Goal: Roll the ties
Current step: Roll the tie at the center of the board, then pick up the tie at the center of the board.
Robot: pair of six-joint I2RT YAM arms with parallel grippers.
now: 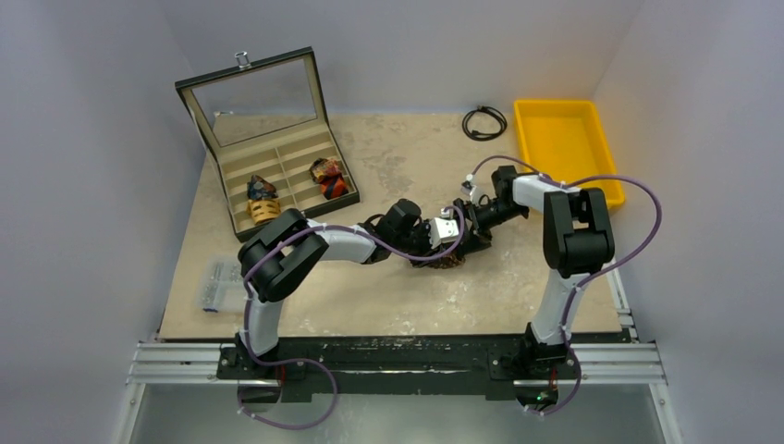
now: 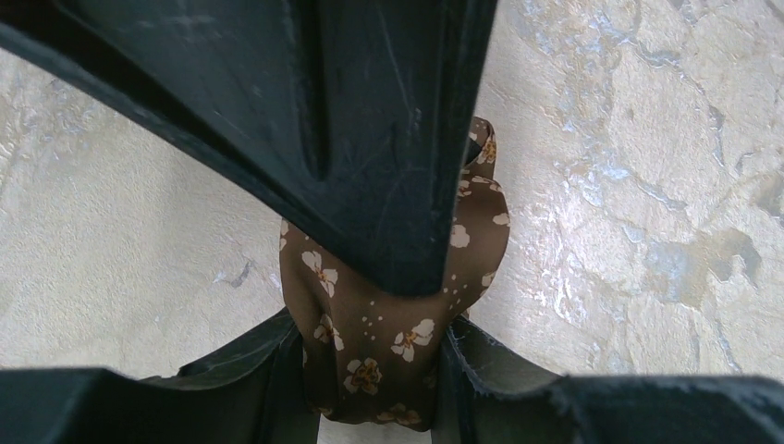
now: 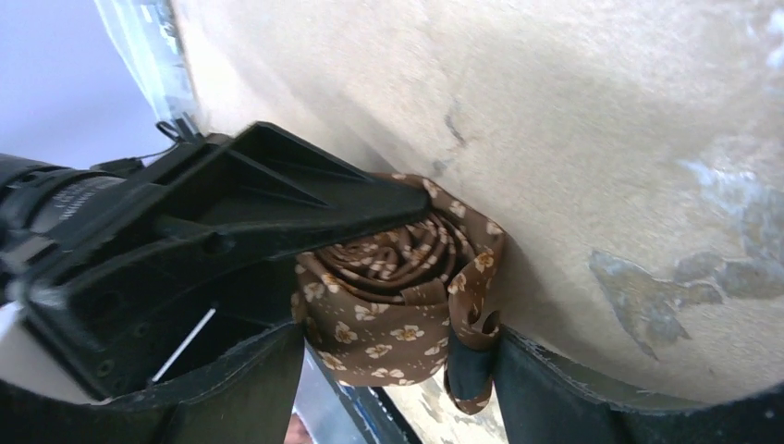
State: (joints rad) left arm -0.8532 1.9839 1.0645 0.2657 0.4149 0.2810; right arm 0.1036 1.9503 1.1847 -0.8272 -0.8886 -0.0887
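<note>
The brown tie (image 1: 450, 260), with small light flowers and specks, is rolled into a coil at the table's middle. My left gripper (image 1: 440, 242) and right gripper (image 1: 468, 237) meet over it from either side. In the left wrist view, the left gripper (image 2: 370, 375) is shut on the coil (image 2: 379, 342), fabric pressed between both fingers, with the right gripper's black finger (image 2: 370, 139) crossing above. In the right wrist view, the right gripper (image 3: 398, 365) is closing on the coil (image 3: 388, 305), whose spiral end faces the camera. Four rolled ties, in mixed dark, yellow-orange and red colours, sit in box compartments.
An open compartment box (image 1: 277, 153) with a glass lid stands at the back left. A yellow bin (image 1: 564, 139) sits at the back right, with a black cable loop (image 1: 483, 121) beside it. A clear plastic packet (image 1: 217, 282) lies near the left front edge.
</note>
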